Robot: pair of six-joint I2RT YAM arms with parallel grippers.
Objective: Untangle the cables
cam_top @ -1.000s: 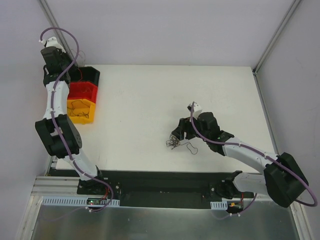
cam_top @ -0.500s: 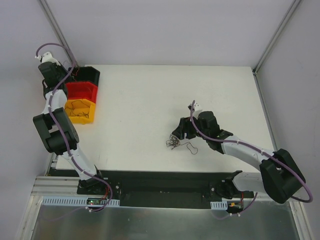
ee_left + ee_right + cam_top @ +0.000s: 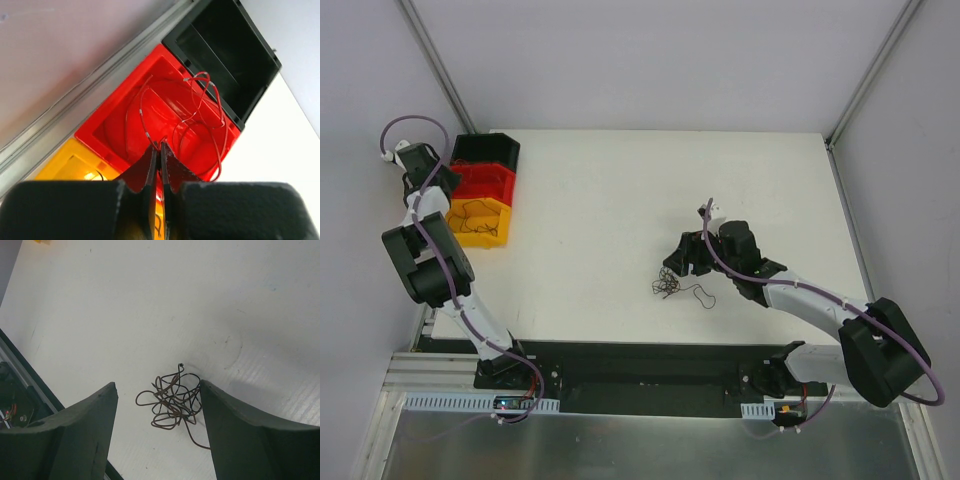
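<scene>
A tangle of thin brown and black cables (image 3: 669, 283) lies on the white table, with one loose looped wire (image 3: 703, 296) just to its right. My right gripper (image 3: 682, 264) is open and hovers over the tangle. In the right wrist view the tangle (image 3: 172, 400) lies between the spread fingers, and the gripper (image 3: 157, 384) touches nothing. My left gripper (image 3: 432, 170) is at the far left beside the bins. In the left wrist view it (image 3: 160, 147) is shut on a thin red wire (image 3: 202, 85) that loops above the red bin (image 3: 125, 130).
Three bins stand in a row at the table's left edge: black (image 3: 488, 149), red (image 3: 485, 182) and yellow (image 3: 490, 235), the yellow one holding a dark wire (image 3: 475, 215). A metal rail (image 3: 75, 100) runs along the wall behind the bins. The table's front edge is near the tangle.
My left arm has come down beside the bins, with the red wire in its jaws. The right gripper has barely moved above the tangle.
</scene>
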